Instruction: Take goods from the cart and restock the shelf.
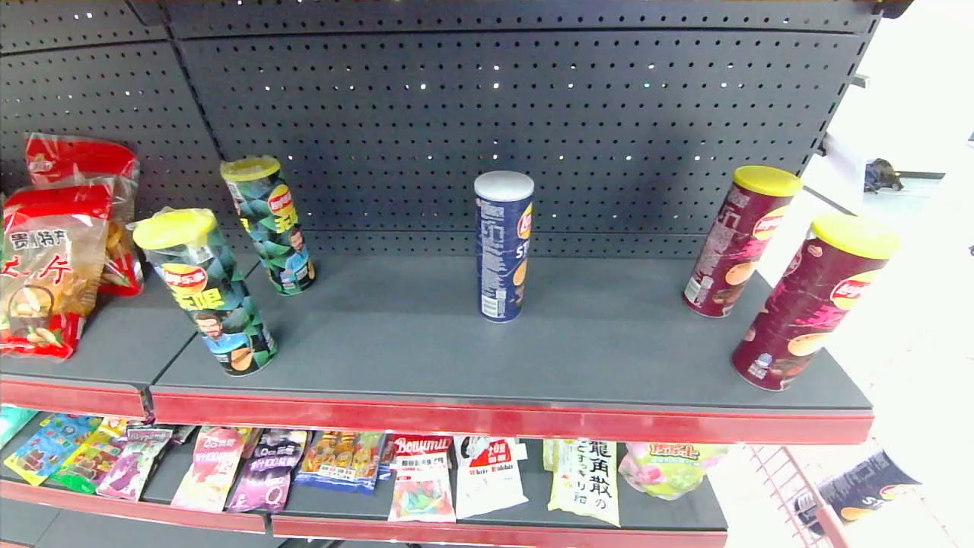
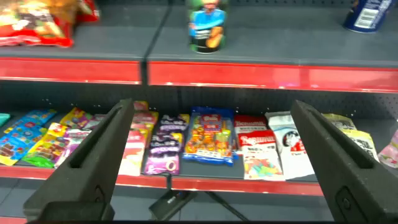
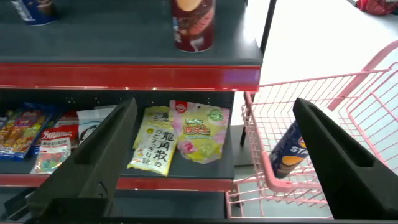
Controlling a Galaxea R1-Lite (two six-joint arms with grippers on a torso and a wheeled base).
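A dark blue chip can [image 3: 287,154] is seen inside the pink wire cart [image 3: 348,99], tilted against the cart's wall on the side nearest the shelf. The cart is parked just beside the right end of the shelf unit, below the level of the upper shelf board [image 1: 593,335].

The right gripper [image 3: 216,106] is held in front of the lower shelf, near the cart, with its fingers spread wide apart and nothing between them. The left gripper [image 2: 211,111] is held farther left before the same lower shelf, its fingers likewise wide apart and holding nothing.

On the upper shelf board a blue can with a white lid [image 1: 502,245] is set upright near the middle, well apart from the rest. Two maroon cans with yellow lids [image 1: 740,242] [image 1: 810,304] are placed at the right end, one behind the other. Two green-patterned cans with yellow lids [image 1: 268,227] [image 1: 205,293] are placed toward the left, and red snack bags [image 1: 53,266] are stacked at the far left. The lower shelf [image 1: 685,517] is lined with flat sweet packets [image 1: 418,479] laid side by side.
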